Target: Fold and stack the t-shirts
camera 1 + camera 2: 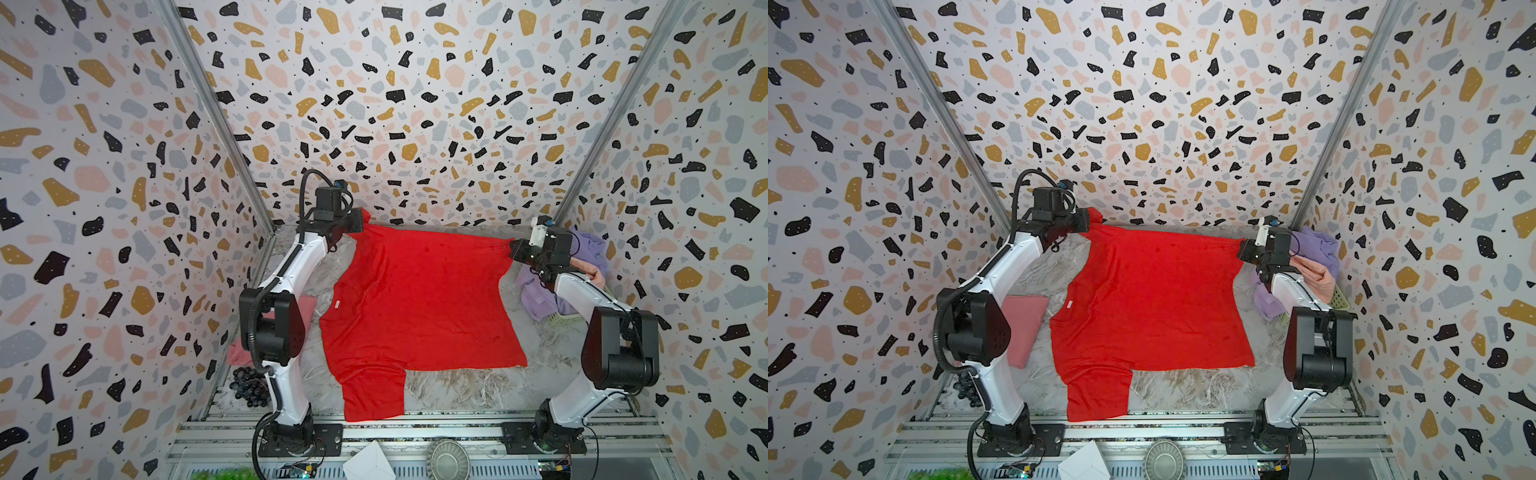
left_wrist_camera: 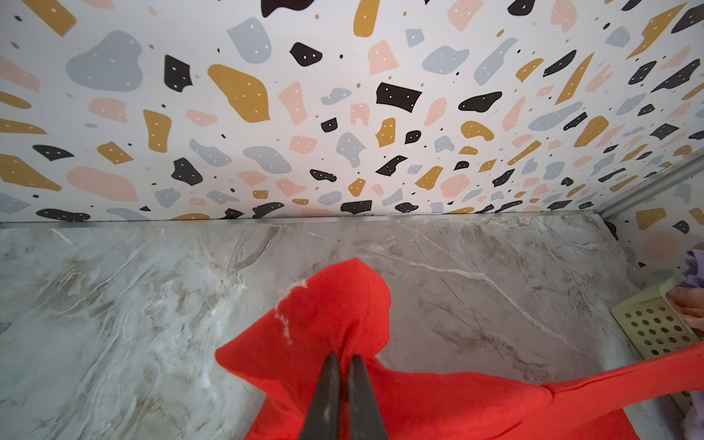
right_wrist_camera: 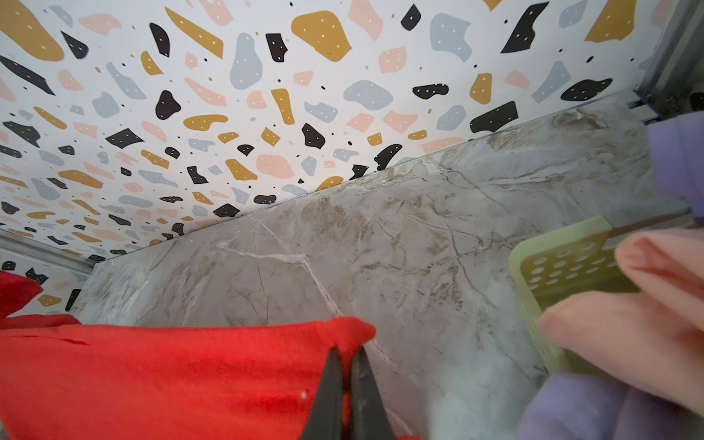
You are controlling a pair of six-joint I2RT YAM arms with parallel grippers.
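Only the top views show the pink t-shirt (image 1: 1025, 328).

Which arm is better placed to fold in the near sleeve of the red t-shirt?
Probably the left: the sleeve lies on its side, far from the right arm. The left gripper and right gripper are both shut on the red t-shirt's far corners.

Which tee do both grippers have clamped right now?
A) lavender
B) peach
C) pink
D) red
D: the left gripper and right gripper are each shut on a far corner of the red t-shirt, which is stretched between them. The lavender tee and peach tee are bunched at the basket, and the pink tee lies folded by the left arm.
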